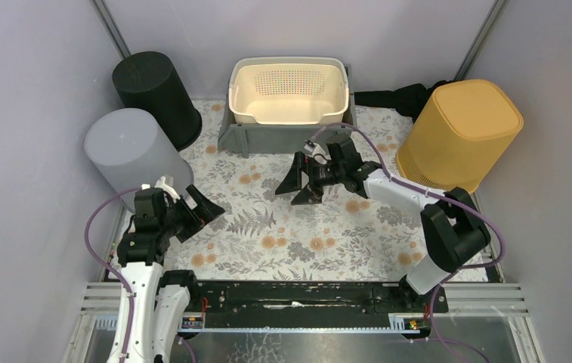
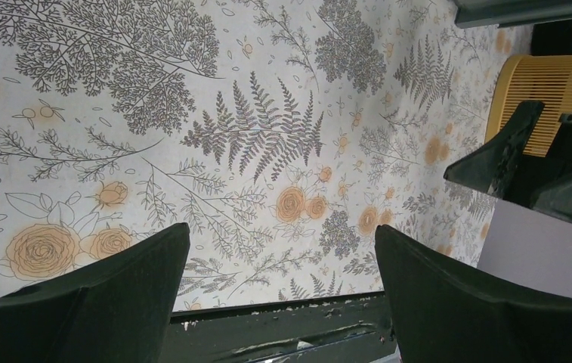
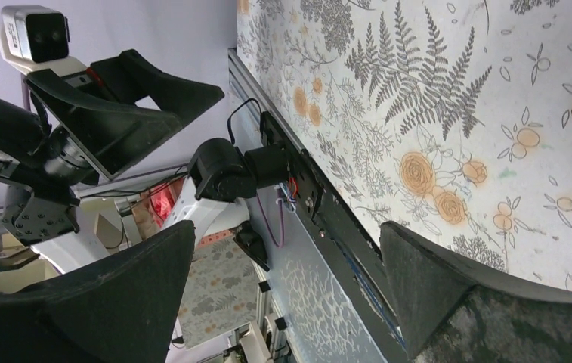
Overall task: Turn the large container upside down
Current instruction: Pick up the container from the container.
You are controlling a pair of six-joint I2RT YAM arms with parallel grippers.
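From above, the flowery tabletop [image 1: 267, 234] has many bins at its back. The big cream plastic basket with little holes [image 1: 252, 91] sits open side up inside a grey plastic tub [image 1: 245, 136], in the middle at the back. A grey round bin [image 1: 128, 147] and a black round bin [image 1: 154, 83] stand on the left, and a yellow bin [image 1: 460, 132] stands on the right. The left end effector [image 1: 201, 214] is near the grey round bin, wide open and holding nothing. The right end effector [image 1: 298, 187] is just in front of the grey tub, also wide open and holding nothing.

The left wrist view shows two black fingers [image 2: 101, 302] far apart, with flowery tabletop and its dark front edge between them.

The right wrist view shows its black fingers [image 3: 86, 302] far apart too, with the tabletop edge between them.
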